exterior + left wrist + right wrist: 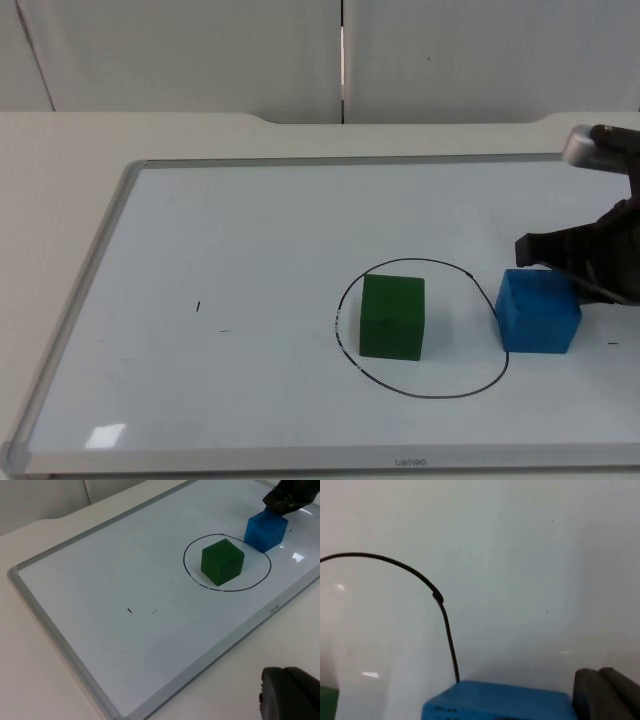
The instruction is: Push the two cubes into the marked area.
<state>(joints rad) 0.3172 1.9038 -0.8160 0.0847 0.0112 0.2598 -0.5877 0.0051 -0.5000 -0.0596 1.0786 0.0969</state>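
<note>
A green cube stands inside the black hand-drawn circle on the whiteboard. A blue cube sits at the circle's right side, its left edge on the line. My right gripper is shut with nothing in it. It rests against the far right side of the blue cube. My left gripper waits off the board, past its front edge.
The whiteboard's grey frame runs round the work area on the white table. Small pen marks dot the board's left half. The grey partition wall stands behind.
</note>
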